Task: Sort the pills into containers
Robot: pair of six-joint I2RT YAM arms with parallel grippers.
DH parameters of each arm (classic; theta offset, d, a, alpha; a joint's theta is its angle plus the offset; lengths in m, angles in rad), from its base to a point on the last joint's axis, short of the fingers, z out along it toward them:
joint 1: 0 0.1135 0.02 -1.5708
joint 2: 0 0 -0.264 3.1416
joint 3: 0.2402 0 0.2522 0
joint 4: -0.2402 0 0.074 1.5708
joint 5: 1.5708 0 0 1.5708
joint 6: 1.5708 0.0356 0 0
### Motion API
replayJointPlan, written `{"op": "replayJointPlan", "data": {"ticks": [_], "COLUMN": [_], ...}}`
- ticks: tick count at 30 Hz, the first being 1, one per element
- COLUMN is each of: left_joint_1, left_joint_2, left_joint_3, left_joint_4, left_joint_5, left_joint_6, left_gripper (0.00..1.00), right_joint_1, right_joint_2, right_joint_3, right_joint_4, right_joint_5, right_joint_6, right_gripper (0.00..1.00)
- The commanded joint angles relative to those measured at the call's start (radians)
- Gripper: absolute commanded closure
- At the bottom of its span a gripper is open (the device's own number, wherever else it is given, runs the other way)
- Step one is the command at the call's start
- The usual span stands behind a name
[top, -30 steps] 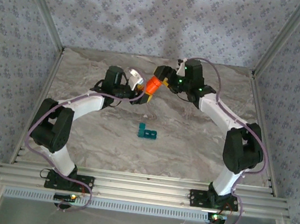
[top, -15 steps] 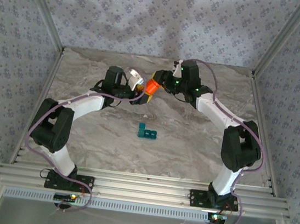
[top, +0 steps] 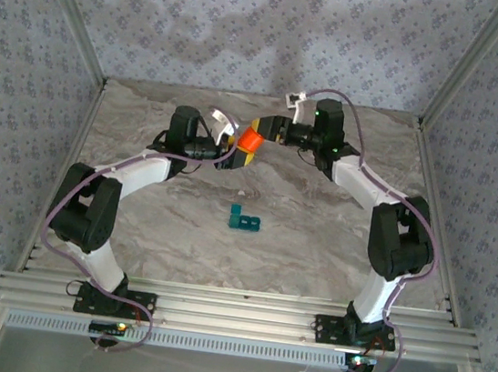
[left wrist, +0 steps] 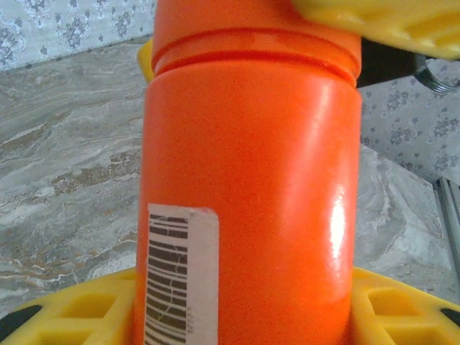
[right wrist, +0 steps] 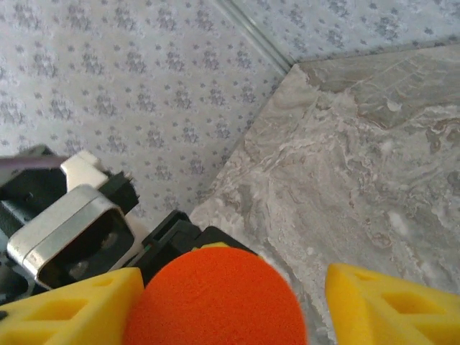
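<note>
An orange pill bottle with a barcode label is held off the table at the back, my left gripper shut on its body. Yellow fingers press both sides of it in the left wrist view. My right gripper straddles the bottle's cap: its left finger touches the cap, while its right finger stands clear with a gap, so it is open. The teal containers lie on the marble table mid-way between the arms. No pills are in view.
Patterned walls close the table at the back and on both sides. Both arms arch inward and meet over the back centre. A metal rail runs along the near edge.
My right gripper has turned at the wrist over the bottle's cap. The left gripper and the bottle have tilted slightly toward the back. The containers have not moved.
</note>
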Motion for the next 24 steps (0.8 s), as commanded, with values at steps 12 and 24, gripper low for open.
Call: {"op": "replayJointPlan", "data": {"ticks": [12,24], "left_joint_1": [-0.042,-0.065], "left_joint_2": [-0.041,-0.022], "left_joint_3": [0.042,0.058], "left_joint_4": [-0.122,-0.139], "left_joint_5": [-0.2,-0.219], "left_joint_6": [0.173,0.194], "left_gripper": [1.0,1.0], "right_joint_1": [-0.032,0.034], "right_joint_2": [-0.163,-0.085], "right_joint_3": [-0.1,-0.03], "right_joint_4": [-0.128,-0.189], "right_joint_5": [0.41,0.39], "right_joint_6": [0.314,0.33], "right_gripper": [0.2,0.18]}}
